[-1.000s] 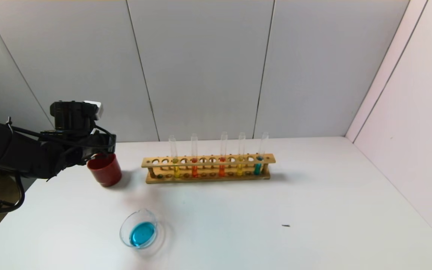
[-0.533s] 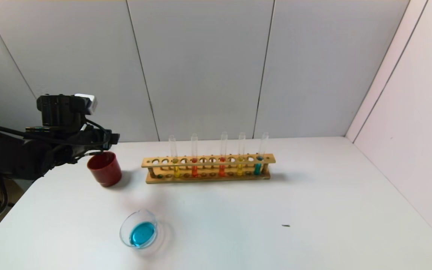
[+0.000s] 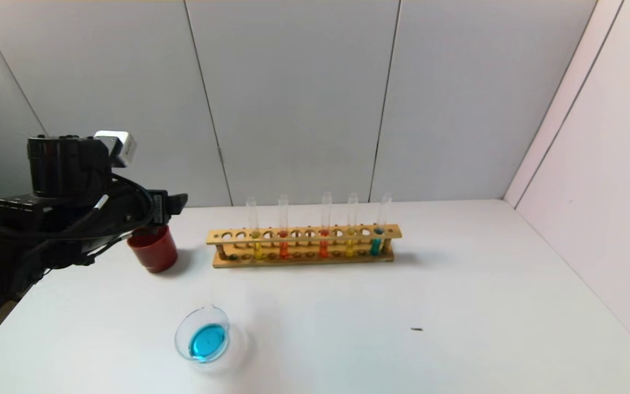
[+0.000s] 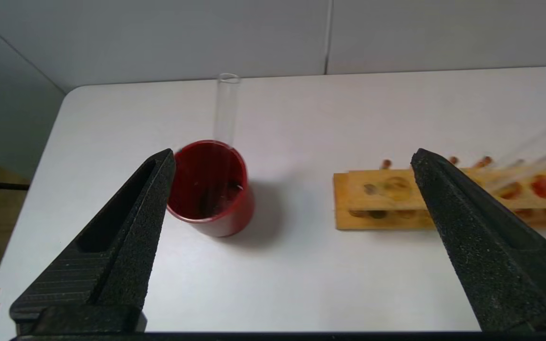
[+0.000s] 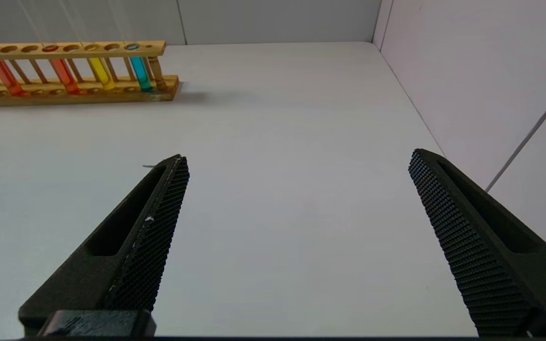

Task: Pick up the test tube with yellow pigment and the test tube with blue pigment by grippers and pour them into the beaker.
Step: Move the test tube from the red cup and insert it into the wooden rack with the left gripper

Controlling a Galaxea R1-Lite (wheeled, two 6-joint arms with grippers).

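Two test tubes with yellow liquid stand in the wooden rack, with two orange-red tubes and a teal one. No tube with bright blue liquid is in view. The beaker stands near the front left and holds blue liquid. My left gripper is open and empty above the table, beside the red cup; in the head view it hangs just over that cup. My right gripper is open and empty, low over bare table, out of the head view.
An empty clear tube stands in the red cup, left of the rack. The rack's right end shows in the right wrist view. A small dark speck lies on the white table. Walls close the back and right.
My left wrist has risen, still close to the red cup. The rack, beaker and cup have not moved.
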